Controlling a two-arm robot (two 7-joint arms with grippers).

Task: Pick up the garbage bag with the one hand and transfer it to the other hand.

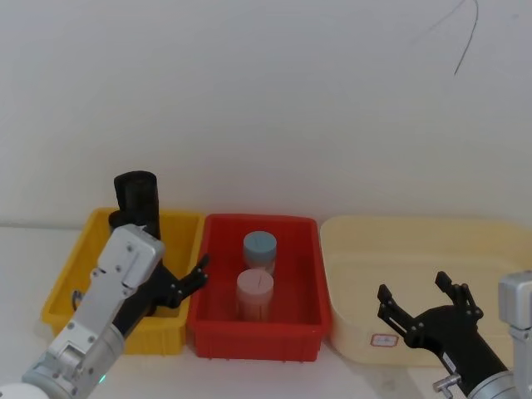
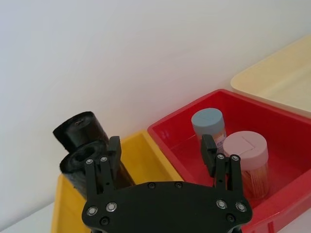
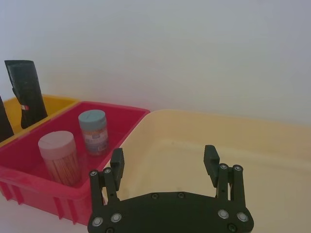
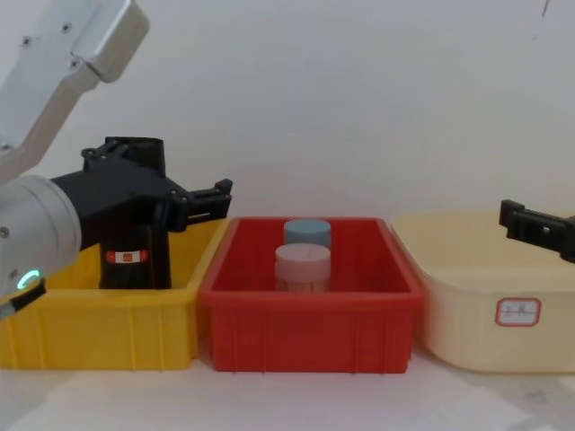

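bag (image 1: 137, 193): glossy roll, frame left; likely light, slick
grab: mid-body imo
left gripper (image 2: 161, 148): wide open, near it
right gripper (image 3: 164, 156): open too

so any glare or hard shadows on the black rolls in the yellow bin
Head view: soft light, no hard shadows, taller roll flat black. Left wrist view: faint sheen atop it and the shorter roll, beyond the left gripper. Right wrist view: pale sheen down the taller roll's side.
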